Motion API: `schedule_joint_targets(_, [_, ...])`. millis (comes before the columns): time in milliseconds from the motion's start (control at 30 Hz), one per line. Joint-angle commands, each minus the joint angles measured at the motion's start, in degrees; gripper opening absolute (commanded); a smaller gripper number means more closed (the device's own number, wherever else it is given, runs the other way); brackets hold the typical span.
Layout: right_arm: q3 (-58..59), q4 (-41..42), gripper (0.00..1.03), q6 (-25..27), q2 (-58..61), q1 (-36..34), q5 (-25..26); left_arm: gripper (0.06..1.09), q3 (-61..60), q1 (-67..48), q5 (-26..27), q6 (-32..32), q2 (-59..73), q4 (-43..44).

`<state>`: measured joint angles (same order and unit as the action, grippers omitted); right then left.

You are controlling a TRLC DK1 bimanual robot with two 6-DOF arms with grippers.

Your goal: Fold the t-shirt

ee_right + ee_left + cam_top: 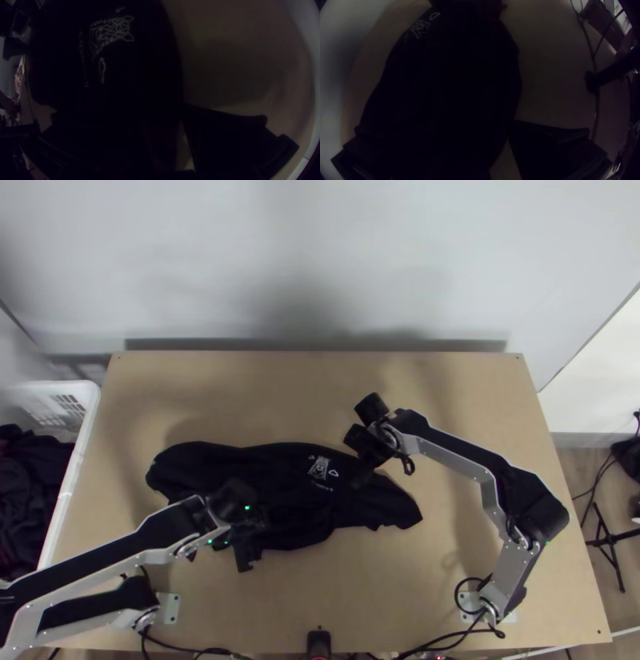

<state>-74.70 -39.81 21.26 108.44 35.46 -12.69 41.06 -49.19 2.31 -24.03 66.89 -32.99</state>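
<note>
- Left gripper (254, 527): fingers spread wide over the shirt's near edge, nothing between them that I can make out as gripped.
- Black t-shirt (292, 500): rumpled lengthwise across the bench (456, 396), print upward.
- Right gripper (362, 442): wide apart over its far edge, apparently holding nothing.

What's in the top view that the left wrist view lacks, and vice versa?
Top view's own: the white plastic basket holding dark cloth, and the silver-grey links of the right arm.
Left wrist view's own: a flat, dark reddish-brown shape past the table's edge; can't tell what it is.
Shared: the black T-shirt with pale print, the light wooden table, the wide-fingered black left hand.
</note>
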Motion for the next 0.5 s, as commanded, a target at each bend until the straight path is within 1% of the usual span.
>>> schedule_joint_targets(0, [0.08,0.35,0.48,0.28,0.45,0.22,-1.11,0.97,0.51,2.08,-0.02,-0.93,1.13,0.47])
schedule_joint_targets(100, [0.08,0.44,0.38,0.45,0.45,0.13,-1.90,0.94,0.34,2.26,-0.02,-0.93,1.49,0.65])
schedule_joint_targets(167, [0.16,0.44,0.35,0.54,0.45,-0.04,-2.43,0.94,0.43,2.61,-0.02,-0.84,1.75,0.83])
schedule_joint_targets(200, [0.25,0.44,0.31,0.63,0.45,-0.04,-2.61,0.94,0.34,2.69,-0.02,-0.75,1.84,1.09])
schedule_joint_targets(233, [0.34,0.44,0.25,0.89,0.54,-0.13,-2.96,0.94,0.43,2.78,-0.02,-0.75,1.84,1.09])
schedule_joint_targets(300, [0.52,0.44,0.16,1.24,0.54,-0.22,-3.48,0.94,0.43,2.78,-0.02,-0.67,1.93,1.09])
schedule_joint_targets(367, [0.52,0.44,0.02,1.77,0.63,-0.22,-4.01,0.94,0.51,2.96,-0.02,-0.75,2.01,1.09])
schedule_joint_targets(467, [0.43,0.44,0.03,1.77,0.63,-0.48,-4.54,0.94,0.69,3.40,-0.02,-0.84,2.10,1.09])
